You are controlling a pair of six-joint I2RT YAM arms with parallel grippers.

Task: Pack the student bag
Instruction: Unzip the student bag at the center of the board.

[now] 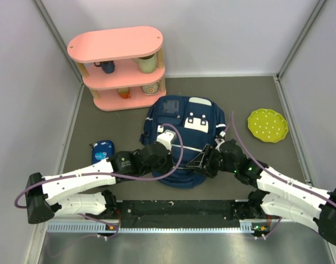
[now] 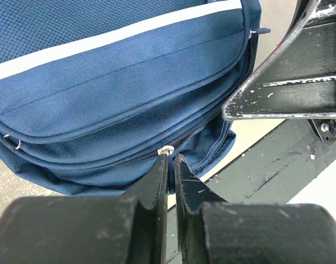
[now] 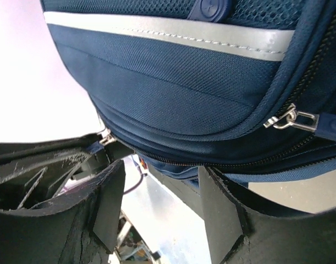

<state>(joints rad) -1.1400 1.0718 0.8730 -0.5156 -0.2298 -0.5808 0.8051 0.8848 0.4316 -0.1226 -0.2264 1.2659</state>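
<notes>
The left jaws are pinched shut on the zipper pull at the near rim of the student bag. The right jaws gape empty just beside that rim, the zipper running crosswise toward them. The bag lies flat mid-desk, stretching away from both arms.

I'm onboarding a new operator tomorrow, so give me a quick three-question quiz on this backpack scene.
1. True or false: the green plate lies on the table, to the robot's right of the student bag.
2. What does the left gripper pinch? A) the pencil case B) a zipper pull on the bag C) a cup from the shelf
3. Are the jaws of the right gripper open or shut, and is anything between them?
Key: 1 true; 2 B; 3 open, nothing between them.
</notes>
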